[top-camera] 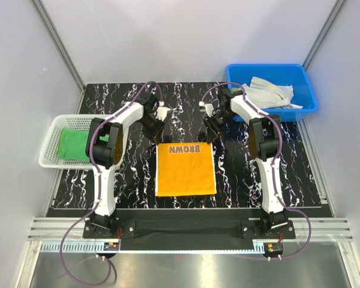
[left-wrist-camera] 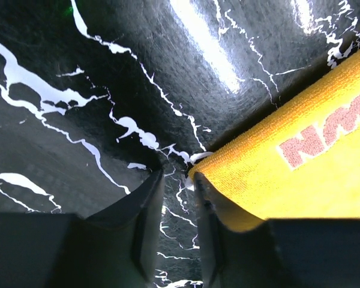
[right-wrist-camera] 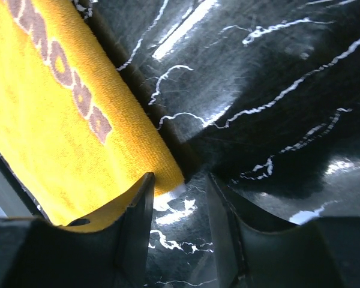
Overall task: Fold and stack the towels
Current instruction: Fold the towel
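Showing overhead only: green towel [top-camera: 78, 146] in basket [top-camera: 53, 162], pale towels [top-camera: 269, 93] in bin [top-camera: 235, 75].

Orange-yellow towel [top-camera: 186, 169] lies flat mid-frame, brown lettering along its upper edge; green towel [top-camera: 75, 146] folded at left; pale towels [top-camera: 270, 93] heaped upper right.

I count one orange towel [top-camera: 186, 168], one green towel [top-camera: 75, 146], one white basket [top-camera: 48, 150], one blue bin [top-camera: 235, 75] and one bench [top-camera: 240, 174]. The pale cloths [top-camera: 270, 93] in the bin lie too bunched to count. My arms are two, left arm [top-camera: 105, 174] and right arm [top-camera: 269, 162], with two fingers [left-wrist-camera: 141, 228] each.
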Tool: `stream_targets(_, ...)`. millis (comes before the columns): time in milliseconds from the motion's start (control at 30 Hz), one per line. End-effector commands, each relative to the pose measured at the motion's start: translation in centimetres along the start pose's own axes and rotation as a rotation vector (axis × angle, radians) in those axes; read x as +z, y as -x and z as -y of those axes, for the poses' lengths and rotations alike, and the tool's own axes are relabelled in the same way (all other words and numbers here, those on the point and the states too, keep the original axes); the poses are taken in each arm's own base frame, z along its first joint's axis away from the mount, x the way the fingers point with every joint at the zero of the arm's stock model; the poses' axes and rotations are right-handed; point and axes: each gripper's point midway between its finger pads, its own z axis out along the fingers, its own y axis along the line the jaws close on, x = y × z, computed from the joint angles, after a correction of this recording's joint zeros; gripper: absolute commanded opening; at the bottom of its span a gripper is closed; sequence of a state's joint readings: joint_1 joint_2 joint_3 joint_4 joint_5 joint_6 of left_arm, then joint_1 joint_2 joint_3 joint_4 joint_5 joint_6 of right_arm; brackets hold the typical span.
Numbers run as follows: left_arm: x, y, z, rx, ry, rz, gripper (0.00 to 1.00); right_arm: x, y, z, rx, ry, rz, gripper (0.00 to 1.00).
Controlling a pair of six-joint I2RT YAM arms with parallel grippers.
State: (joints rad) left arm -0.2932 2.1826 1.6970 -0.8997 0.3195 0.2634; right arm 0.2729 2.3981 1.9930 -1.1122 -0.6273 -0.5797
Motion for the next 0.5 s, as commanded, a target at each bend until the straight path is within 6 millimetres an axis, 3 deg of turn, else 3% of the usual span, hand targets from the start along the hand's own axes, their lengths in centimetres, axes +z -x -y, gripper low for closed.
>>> stream_targets(0,0.4,0.8,0.1,0.024,-0.035,0.013,0.29,-0.2,0.6,-1.0,-0.043,0.059,0.021,0.47)
stream_targets(167,0.5,0.7,0.1,0.032,-0.036,0.010,0.23,-0.2,0.6,-1.5,-0.055,0.080,0.029,0.45)
stream_targets(267,0.4,0.7,0.2,0.035,-0.038,0.009,0.09,-0.1,0.2,-1.5,-0.049,0.082,0.020,0.36)
stream_targets(300,0.4,0.7,0.2,0.036,-0.043,0.009,0.00,-0.1,0.1,-1.3,-0.047,0.078,0.020,0.33)
stream_targets(467,0.2,0.9,0.4,0.034,-0.054,0.013,0.00,-1.2,0.6,-0.8,-0.068,0.050,0.054,0.05)
